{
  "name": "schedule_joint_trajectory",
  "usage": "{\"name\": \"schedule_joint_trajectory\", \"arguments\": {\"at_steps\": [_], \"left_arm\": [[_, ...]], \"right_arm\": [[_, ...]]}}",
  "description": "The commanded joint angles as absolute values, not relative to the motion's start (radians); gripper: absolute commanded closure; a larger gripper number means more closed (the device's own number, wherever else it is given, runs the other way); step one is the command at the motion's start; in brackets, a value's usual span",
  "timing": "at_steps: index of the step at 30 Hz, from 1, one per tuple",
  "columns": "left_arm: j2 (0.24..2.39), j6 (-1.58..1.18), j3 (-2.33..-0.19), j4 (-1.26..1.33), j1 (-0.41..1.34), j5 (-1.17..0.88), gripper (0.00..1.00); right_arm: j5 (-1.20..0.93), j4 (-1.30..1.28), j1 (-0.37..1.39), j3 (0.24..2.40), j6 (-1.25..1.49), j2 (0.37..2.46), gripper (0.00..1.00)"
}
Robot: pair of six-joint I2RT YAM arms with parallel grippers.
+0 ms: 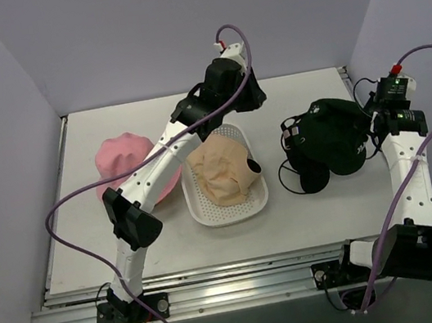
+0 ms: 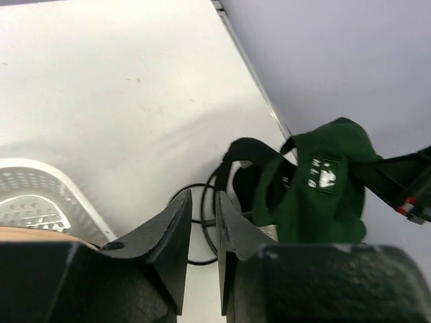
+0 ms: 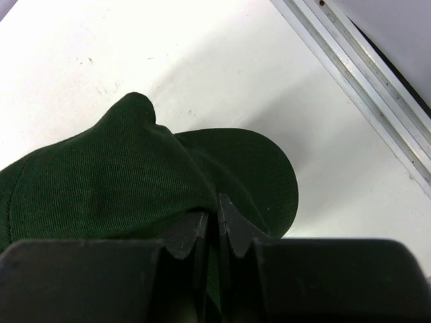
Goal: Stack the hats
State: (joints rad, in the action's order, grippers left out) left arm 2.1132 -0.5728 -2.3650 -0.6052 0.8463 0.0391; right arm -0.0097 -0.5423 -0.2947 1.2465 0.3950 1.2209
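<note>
1. Pinched fully together on a fold of the dark green hat (image 3: 101, 182), near where crown meets brim: the right gripper (image 3: 217, 208).
2. Parted by only a narrow slit, with nothing between: the left gripper (image 2: 203, 202), poised just beyond the far right corner of the white tray (image 1: 237, 212).
3. Hanging at the table's right side, spreading leftward from the right jaws, above the black headphones (image 1: 311, 172); long axis roughly across the table.
4. In the tray, the beige hat (image 1: 222, 173); just left of the tray, the pink hat (image 1: 120, 161).
5. Probably a rightward reach of the left gripper next, to grasp the green hat's left side while the right keeps holding it; left arm nearer the beige hat.
</note>
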Motion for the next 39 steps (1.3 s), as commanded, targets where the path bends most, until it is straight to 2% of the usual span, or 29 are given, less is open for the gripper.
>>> {"name": "schedule_joint_trajectory", "arguments": {"at_steps": [1,5,11,25,39], "left_arm": [[2.050,-0.508,-2.355,-0.591,0.848,0.054,0.70],[2.054,-0.483,-2.319,-0.581,0.848,0.051,0.68],[2.121,-0.462,-2.388,-0.606,0.854,-0.027,0.67],[2.217,-0.430,-2.459,-0.586,0.907,-0.106,0.67],[2.289,-0.423,-2.503,-0.600,0.920,-0.092,0.65]], "right_arm": [[0.019,-0.473,-0.295,1.239,0.377,1.195,0.97],[-0.064,-0.451,-0.295,1.230,0.347,1.163,0.96],[-0.124,-0.419,-0.290,1.200,0.324,1.120,0.93],[-0.114,-0.405,-0.267,1.158,0.318,1.095,0.92],[-0.100,-0.394,-0.247,1.144,0.316,1.085,0.92]]}}
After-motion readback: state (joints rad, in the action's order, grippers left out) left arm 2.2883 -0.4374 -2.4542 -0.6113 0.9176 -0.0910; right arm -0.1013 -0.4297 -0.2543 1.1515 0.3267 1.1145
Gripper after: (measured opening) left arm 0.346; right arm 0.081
